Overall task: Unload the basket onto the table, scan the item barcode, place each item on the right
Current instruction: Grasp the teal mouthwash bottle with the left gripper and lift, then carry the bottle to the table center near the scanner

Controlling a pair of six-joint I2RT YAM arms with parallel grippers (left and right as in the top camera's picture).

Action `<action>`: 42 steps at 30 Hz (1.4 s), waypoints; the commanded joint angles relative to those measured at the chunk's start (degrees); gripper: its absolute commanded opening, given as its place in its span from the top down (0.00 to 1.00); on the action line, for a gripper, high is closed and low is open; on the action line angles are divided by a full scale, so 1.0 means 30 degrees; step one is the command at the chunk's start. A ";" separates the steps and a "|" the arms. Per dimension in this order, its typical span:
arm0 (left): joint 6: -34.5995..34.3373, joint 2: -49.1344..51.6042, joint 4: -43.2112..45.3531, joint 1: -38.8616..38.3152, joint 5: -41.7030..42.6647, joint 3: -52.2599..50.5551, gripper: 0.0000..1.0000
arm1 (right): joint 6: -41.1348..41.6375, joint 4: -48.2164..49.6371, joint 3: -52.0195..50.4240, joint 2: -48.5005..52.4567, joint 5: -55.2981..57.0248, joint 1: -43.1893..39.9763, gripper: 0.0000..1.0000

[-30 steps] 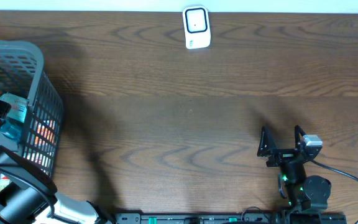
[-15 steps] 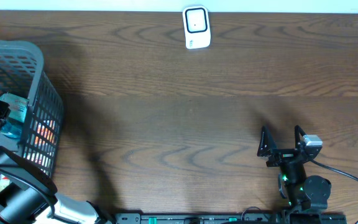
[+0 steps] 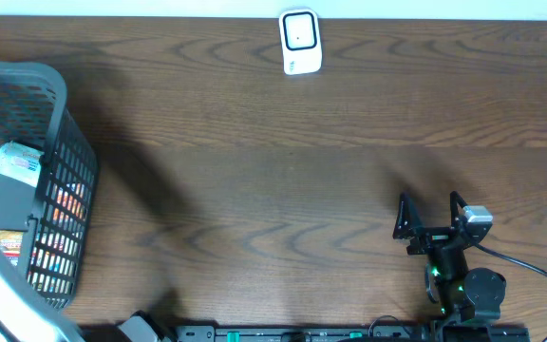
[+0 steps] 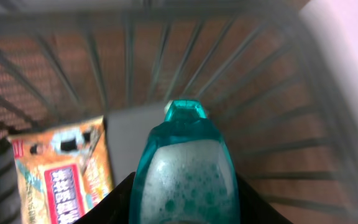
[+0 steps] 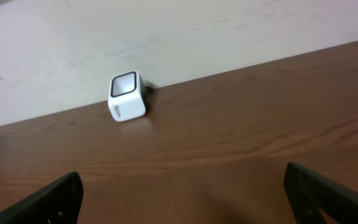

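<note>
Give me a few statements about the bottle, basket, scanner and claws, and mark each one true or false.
1. The left claw grips a teal bottle in the basket. True.
2. The scanner is in the basket. False: it stands on the table by the far edge.
3. The right claw is open and empty. True.
4. The basket sits at the table's right side. False: it is at the left.
5. An orange packet lies in the basket. True.

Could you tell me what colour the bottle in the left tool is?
Teal: the translucent plastic bottle shows best in the left wrist view.
</note>
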 commanded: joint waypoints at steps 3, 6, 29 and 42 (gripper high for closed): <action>-0.2557 -0.4758 0.0852 -0.0007 0.3490 0.0663 0.61 | -0.0313 -0.0080 -0.0022 0.0007 0.0029 0.0087 0.01; -0.3286 -0.6543 0.1625 -0.0838 0.8233 0.0663 0.61 | -0.0313 -0.0080 -0.0022 0.0007 0.0029 0.0087 0.01; -0.1953 -0.2178 -0.1989 -1.6648 0.4860 -0.0313 0.61 | -0.0313 -0.0080 -0.0022 0.0007 0.0029 0.0087 0.01; -0.0364 0.5945 -0.0605 -2.3970 -0.0306 -0.0313 0.61 | -0.0313 -0.0080 -0.0022 0.0007 0.0029 0.0087 0.01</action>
